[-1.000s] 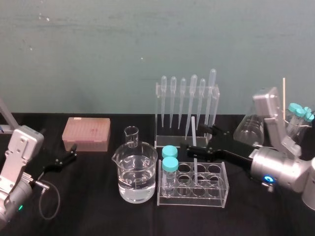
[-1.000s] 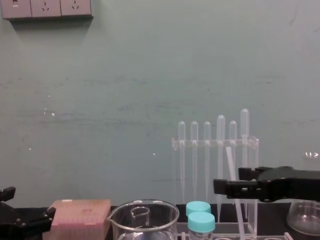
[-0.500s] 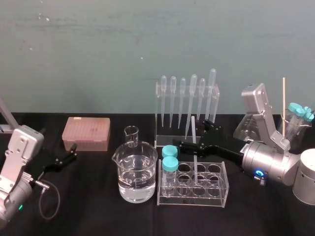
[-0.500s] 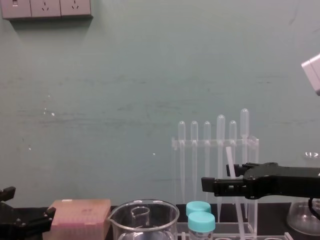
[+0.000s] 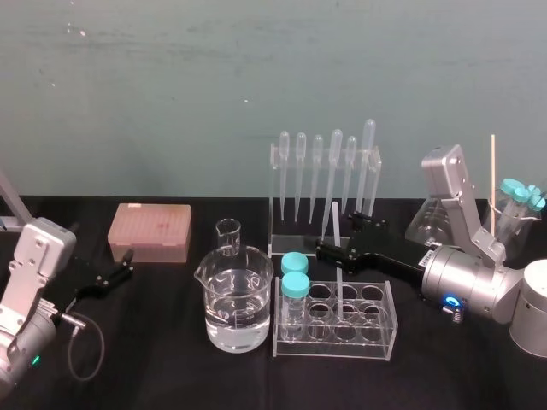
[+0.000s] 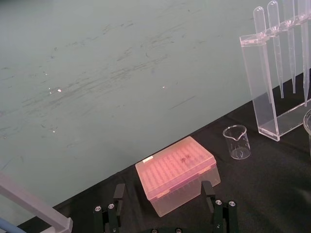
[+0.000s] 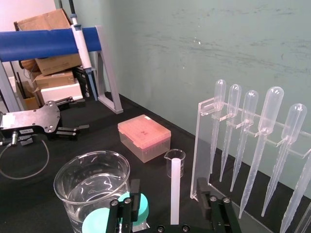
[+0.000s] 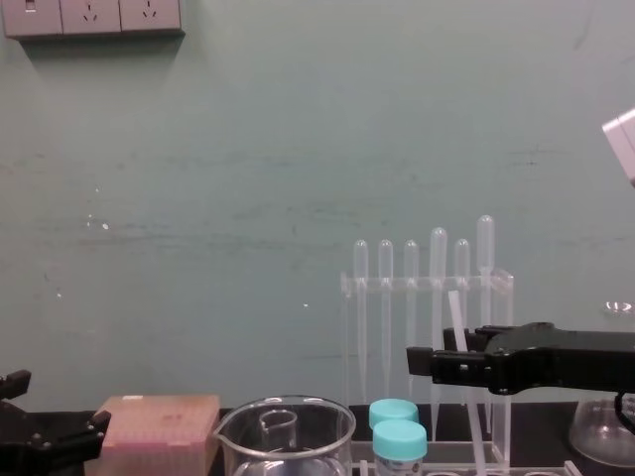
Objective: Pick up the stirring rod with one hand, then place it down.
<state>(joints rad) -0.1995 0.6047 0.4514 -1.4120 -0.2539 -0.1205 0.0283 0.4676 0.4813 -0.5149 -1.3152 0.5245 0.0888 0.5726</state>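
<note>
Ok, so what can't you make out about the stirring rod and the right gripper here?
Lower end of the stirring rod: chest view's bottom edge cuts it off; in head view the clear tube rack blurs it.
Rod's middle: head view, crossed by the right gripper.
Right gripper's finger bases: cut off by the right wrist view's bottom edge.

A laboratory, shown by racked pipettes (image 5: pixel 335 166), a glass beaker (image 5: pixel 237 303), a tube rack (image 5: pixel 378 330) and a flask (image 5: pixel 427 224).
</note>
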